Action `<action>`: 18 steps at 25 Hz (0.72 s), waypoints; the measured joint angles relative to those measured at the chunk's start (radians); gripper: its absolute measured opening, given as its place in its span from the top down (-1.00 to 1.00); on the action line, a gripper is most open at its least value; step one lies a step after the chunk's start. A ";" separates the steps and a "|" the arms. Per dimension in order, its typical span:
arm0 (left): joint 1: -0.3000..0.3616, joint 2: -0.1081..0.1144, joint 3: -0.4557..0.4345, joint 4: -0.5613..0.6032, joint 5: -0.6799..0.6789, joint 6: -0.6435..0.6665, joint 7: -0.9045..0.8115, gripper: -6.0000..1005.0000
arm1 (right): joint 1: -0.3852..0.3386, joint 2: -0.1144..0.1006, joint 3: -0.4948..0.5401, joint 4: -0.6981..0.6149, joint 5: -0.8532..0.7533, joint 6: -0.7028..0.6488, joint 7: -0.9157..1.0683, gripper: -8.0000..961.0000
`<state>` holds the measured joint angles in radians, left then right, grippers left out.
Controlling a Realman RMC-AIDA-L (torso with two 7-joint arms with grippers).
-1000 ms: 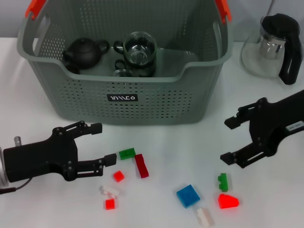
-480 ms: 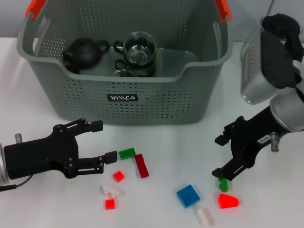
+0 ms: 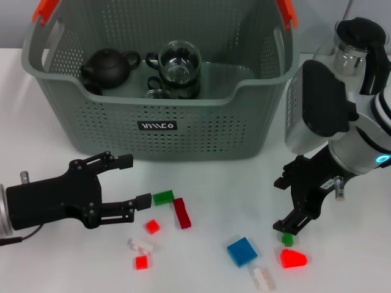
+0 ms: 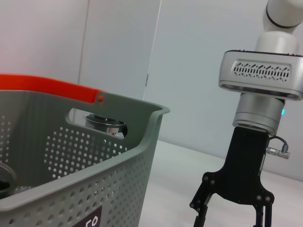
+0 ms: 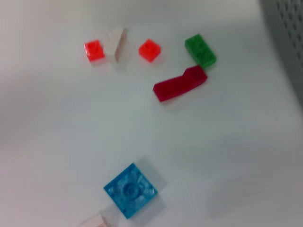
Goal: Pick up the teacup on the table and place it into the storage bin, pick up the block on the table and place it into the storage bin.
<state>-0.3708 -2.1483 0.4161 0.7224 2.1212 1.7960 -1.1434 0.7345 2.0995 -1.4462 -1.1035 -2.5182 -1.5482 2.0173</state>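
Bench (image 3: 208, 183): nine loose blocks | storage bin (image 3: 159, 125): one dark teapot (image 3: 110, 66), glass teacups (image 3: 179, 63) | right end effector (image 3: 287, 204) open, empty, over green block (image 3: 287, 238) | left end effector (image 3: 133, 183) open, empty, beside bin.

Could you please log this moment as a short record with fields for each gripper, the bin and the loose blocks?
right gripper: open, pointing down above the small green block
left gripper: open, held well above the table, beside the green flat block
storage bin: holds a black teapot and glass cups
blue block: on the table
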 joint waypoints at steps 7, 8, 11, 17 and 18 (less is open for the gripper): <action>0.001 -0.002 0.038 0.000 0.008 0.001 0.004 -0.80 | 0.004 0.001 -0.051 0.001 -0.004 0.003 0.005 -0.91; 0.001 -0.002 0.040 0.000 0.011 0.000 0.004 -0.80 | 0.004 0.001 -0.055 0.001 -0.004 0.003 0.005 -0.91; 0.000 -0.004 0.045 -0.001 0.027 0.000 0.004 -0.80 | 0.003 0.001 -0.066 0.001 -0.004 0.003 0.005 -0.91; 0.000 -0.008 0.053 -0.002 0.028 0.000 0.005 -0.80 | -0.002 0.001 -0.089 0.006 -0.005 0.013 0.003 -0.91; 0.000 -0.008 0.053 -0.002 0.028 0.000 0.005 -0.80 | -0.003 0.000 -0.093 0.007 -0.005 0.015 0.003 -0.91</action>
<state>-0.3712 -2.1563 0.4688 0.7200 2.1491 1.7957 -1.1384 0.7318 2.1000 -1.5396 -1.0963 -2.5237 -1.5329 2.0205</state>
